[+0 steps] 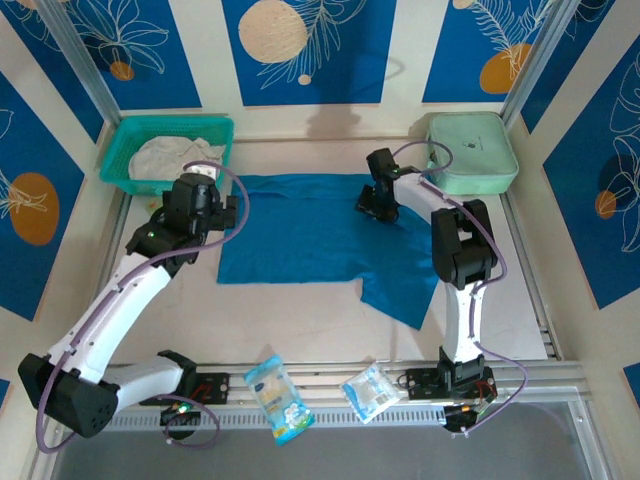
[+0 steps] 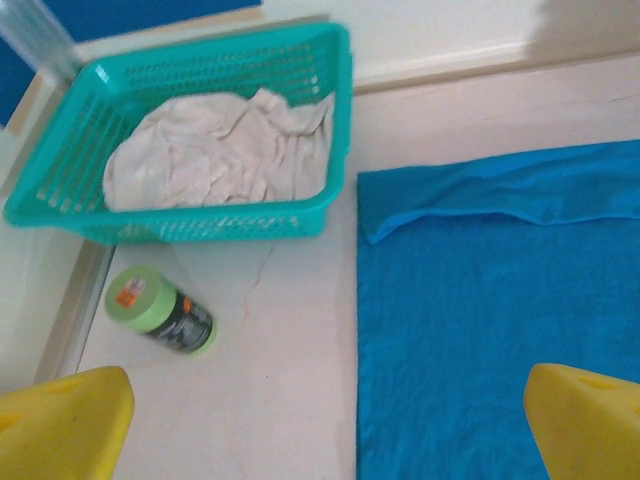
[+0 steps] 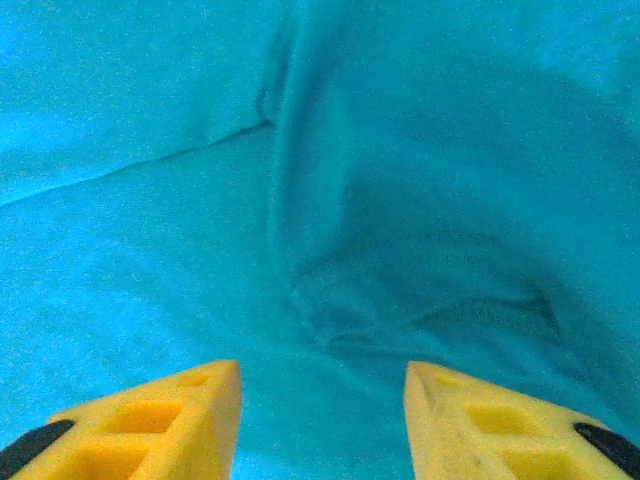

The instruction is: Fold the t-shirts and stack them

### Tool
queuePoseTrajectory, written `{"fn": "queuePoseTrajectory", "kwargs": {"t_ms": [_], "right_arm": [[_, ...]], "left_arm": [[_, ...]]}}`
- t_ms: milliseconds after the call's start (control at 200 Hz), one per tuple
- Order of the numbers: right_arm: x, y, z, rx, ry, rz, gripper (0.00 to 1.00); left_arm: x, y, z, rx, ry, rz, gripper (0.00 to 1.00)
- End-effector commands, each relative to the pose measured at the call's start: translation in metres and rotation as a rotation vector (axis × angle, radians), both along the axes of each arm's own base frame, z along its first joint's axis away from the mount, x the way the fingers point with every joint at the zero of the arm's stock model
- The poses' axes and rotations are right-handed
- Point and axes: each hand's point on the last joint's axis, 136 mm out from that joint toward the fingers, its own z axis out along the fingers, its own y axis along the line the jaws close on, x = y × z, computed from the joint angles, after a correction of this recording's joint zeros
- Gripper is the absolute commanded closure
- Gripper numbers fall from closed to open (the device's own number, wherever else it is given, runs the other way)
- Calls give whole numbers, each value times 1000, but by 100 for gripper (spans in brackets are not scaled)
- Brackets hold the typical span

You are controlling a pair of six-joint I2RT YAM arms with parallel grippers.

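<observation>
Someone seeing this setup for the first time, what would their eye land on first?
Probably the teal-blue t-shirt spread across the middle of the table, with the open right gripper poised over its far right part. Next, the teal mesh basket at the far left corner, holding the crumpled off-white t-shirt.

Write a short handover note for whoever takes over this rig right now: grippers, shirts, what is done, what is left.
Left gripper: open, empty, over the left edge of the teal-blue t-shirt.
Right gripper: open, empty, low over that shirt's cloth.
Teal-blue t-shirt: spread on the table, far edge turned over, not yet folded up.
Off-white t-shirt: crumpled in the teal basket.
Done: nothing fully folded or stacked.
Left: fold both shirts, then stack them.
</observation>
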Motion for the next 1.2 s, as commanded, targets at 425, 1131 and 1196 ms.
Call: {"fn": "queuePoseTrajectory", "kwargs": {"t_ms": [425,1131,1196], "right_arm": [[-58,-48,132,28,-254,145,43],[-67,-61,99,92,-202,125,48],[-66,-60,99,96,-200,127,48]], "left_arm": [[-77,9,-181,-365,655,363,35],[-56,18,-258,-465,775,533,52],[-60,17,-260,-460,797,530,53]]}}
